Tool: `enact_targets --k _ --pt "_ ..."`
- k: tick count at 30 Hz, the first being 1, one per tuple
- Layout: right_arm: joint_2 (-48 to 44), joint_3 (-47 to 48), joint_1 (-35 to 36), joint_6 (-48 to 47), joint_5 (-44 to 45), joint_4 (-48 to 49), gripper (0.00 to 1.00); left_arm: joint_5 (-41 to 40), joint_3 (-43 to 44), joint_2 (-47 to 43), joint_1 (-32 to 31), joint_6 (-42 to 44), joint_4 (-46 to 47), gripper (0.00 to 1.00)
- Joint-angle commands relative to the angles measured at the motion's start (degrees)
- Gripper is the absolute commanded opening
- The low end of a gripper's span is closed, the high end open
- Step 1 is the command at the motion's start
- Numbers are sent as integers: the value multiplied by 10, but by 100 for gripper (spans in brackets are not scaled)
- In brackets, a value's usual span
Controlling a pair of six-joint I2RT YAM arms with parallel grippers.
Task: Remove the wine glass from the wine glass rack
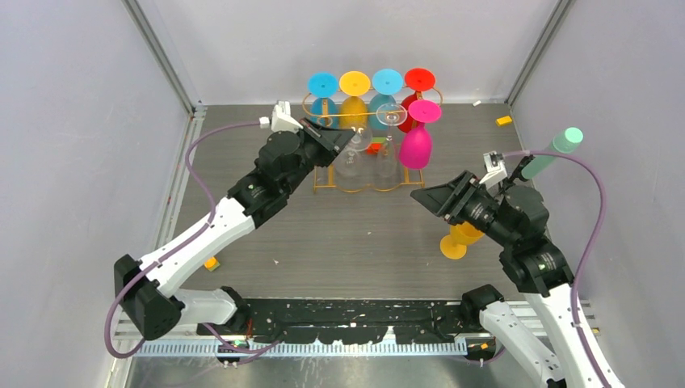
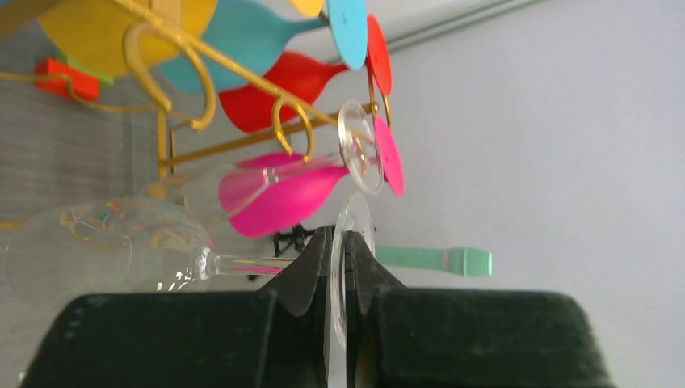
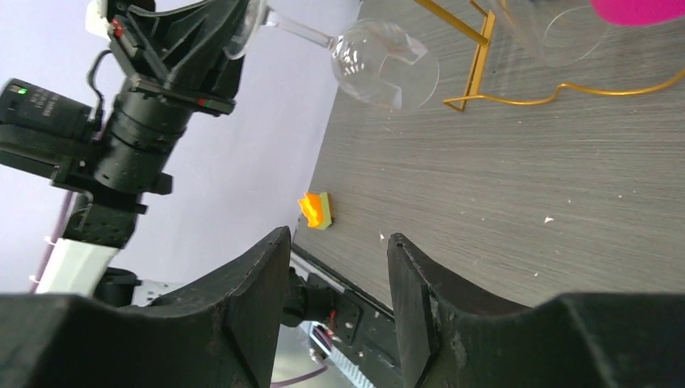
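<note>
- Your left gripper (image 1: 339, 139) is clamped on the glass (image 1: 353, 160): in the left wrist view both fingers (image 2: 311, 271) pinch the clear round foot edge-on, with the stem running out to 9 o'clock and the bowl beyond it.
- You have the glass hanging upside down, foot up, with its bowl at the rack's front left corner.
- From the right wrist view the bowl (image 3: 384, 65) hangs well above the table (image 1: 363, 234), close beside a gold leg of the rack (image 3: 476, 61). You probably have it free of the wire, but no view shows that plainly.
- The rack (image 1: 317, 184) stands at 12 o'clock on the table, against the back edge.
- A second clear glass (image 1: 388, 153) hangs foot-up on it, just at 3 o'clock of the one you hold.
- A pink glass (image 1: 416, 145) hangs at the rack's right end, and blue, yellow, cyan and red ones line the back row.
- Your right gripper (image 1: 424, 196) is at about 4 o'clock from the rack, well apart from it. Its jaws stand apart with nothing between them, and the right wrist view shows the table's edge and a black rail through the gap.
- A yellow glass (image 1: 459, 240) lies on the table under your right arm, at 5 o'clock of that gripper.
- A small orange block (image 1: 211, 263) sits at 8 o'clock near the left table edge.
</note>
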Motion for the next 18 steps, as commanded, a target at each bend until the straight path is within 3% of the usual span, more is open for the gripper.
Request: enact_targets --k 1,10,14,18 --pt "0 -58 -2 -36 -40 139 53 85 -23 -44 -2 -72 51 0" --pt "18 -138 20 -87 -81 371 52 206 -110 -97 -5 -171 51 0" --pt "53 -142 68 -159 -89 400 52 256 -119 -105 -6 -199 56 0" --pt "94 -125 142 -297 -58 378 50 279 -128 -112 -6 -217 63 0"
